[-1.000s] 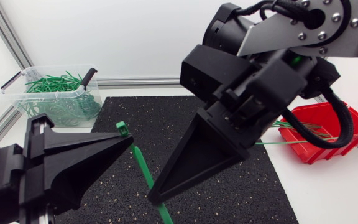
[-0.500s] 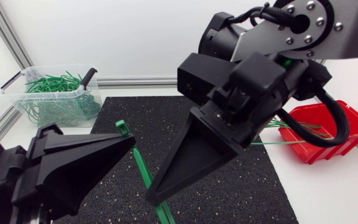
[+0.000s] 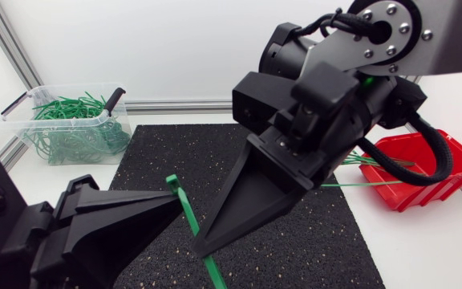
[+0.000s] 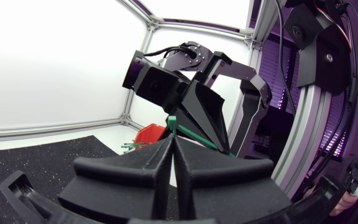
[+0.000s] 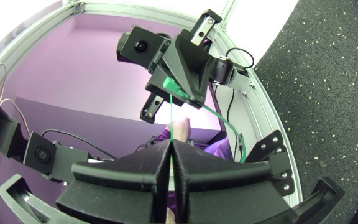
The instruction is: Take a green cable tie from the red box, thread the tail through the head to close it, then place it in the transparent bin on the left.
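Note:
A green cable tie (image 3: 189, 213) hangs slanted above the black mat, held at two places. My left gripper (image 3: 179, 201) is shut on its upper end, and the square head (image 3: 174, 184) sticks out just past the fingertips. Lower on the strap my right gripper (image 3: 205, 247) is shut, with the strap's loop running on below it. In the left wrist view the tie's head (image 4: 173, 122) stands just ahead of the closed left gripper (image 4: 171, 142). Seen from the right wrist, the strap (image 5: 171, 109) runs from the closed right gripper (image 5: 171, 143) towards my other arm.
The transparent bin (image 3: 22, 112) at the back left holds several closed green ties. The red box (image 3: 435, 172) sits at the right edge, with tie tails (image 3: 359, 183) poking out over the black mat (image 3: 311, 233). Aluminium frame rails border the table.
My left gripper has moved right and nearer, carrying the tie's head with it. The right arm shifted slightly and still holds the strap.

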Tool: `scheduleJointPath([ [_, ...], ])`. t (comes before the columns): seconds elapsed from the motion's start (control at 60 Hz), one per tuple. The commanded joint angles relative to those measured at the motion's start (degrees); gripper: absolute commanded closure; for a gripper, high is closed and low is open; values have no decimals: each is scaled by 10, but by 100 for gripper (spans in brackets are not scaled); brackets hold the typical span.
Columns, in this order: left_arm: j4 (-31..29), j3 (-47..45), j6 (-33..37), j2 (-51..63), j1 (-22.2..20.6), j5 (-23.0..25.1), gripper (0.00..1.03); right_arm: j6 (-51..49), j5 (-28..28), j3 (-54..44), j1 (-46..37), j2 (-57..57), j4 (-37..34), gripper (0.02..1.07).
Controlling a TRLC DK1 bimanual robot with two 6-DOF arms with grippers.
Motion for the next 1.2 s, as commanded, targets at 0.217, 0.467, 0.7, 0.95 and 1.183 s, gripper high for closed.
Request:
scheduleJointPath([
  [0.217,6,-11,-37,11,2,20,99,8,-9,20,-10,23,-9,101],
  [0.467,8,1,-70,14,59,67,99,4,-11,21,-10,22,-9,101],
  [0.7,8,7,-93,19,79,94,99,-3,-10,15,-11,26,-11,101],
  [0.95,12,16,-116,27,102,122,99,-14,-11,8,-12,36,-11,101],
  [1.183,11,19,-128,30,109,135,99,-24,-12,5,-26,43,-12,101],
])
